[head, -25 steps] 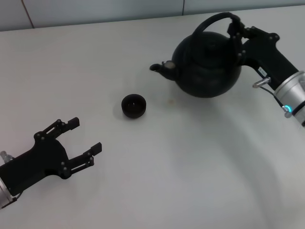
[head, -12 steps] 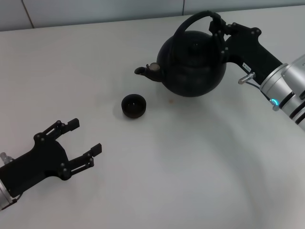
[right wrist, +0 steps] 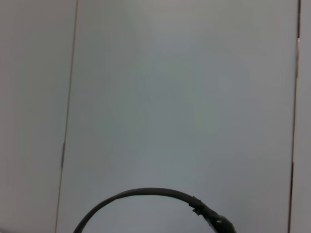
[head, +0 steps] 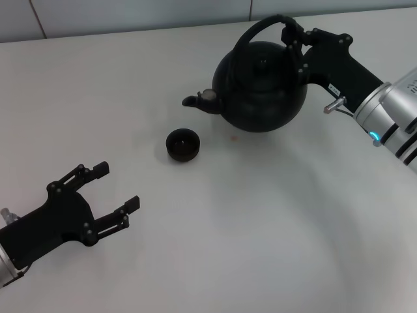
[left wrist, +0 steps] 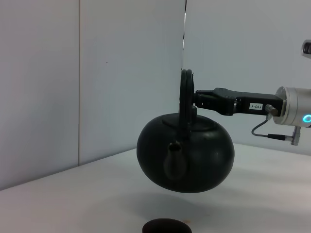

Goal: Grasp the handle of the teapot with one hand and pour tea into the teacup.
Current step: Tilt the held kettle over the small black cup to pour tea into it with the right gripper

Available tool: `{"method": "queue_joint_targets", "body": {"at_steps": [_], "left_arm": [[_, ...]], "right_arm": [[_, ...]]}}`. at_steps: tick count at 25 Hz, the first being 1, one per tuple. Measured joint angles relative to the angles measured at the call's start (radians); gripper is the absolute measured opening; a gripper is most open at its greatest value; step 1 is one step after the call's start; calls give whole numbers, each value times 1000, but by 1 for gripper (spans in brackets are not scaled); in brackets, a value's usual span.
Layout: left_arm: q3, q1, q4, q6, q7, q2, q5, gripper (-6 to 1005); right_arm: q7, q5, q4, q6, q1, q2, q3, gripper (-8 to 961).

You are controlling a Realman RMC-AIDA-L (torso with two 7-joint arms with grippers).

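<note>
Over a white table (head: 260, 228), the right gripper (head: 294, 40), clenching the arched handle (head: 251, 34), is carrying the round matte teapot (head: 260, 88) slightly closer to the small teacup (head: 182, 144); the left gripper (head: 114, 195) is sitting released.

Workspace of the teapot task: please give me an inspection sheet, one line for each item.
Surface: white table, small brownish spot near the teapot.
Job's things: teapot lifted clear of the table, roughly level, spout toward the teacup; teacup standing on the table, contents cannot be told.
Clutter: nothing seen.
Grippers: right gripper shut on the handle; left gripper open, low over the table, apart from the cup.
Cables: thin cable at the right wrist.
Surroundings: plain pale wall panels behind the table.
</note>
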Motion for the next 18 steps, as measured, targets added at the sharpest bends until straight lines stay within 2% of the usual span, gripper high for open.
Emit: {"method": "queue_joint_targets", "body": {"at_steps": [18], "left_arm": [[-3, -8, 1, -5, 0, 0, 0, 860]], "right_arm": [[-151, 0, -26, -7, 16, -2, -41, 82]]}}
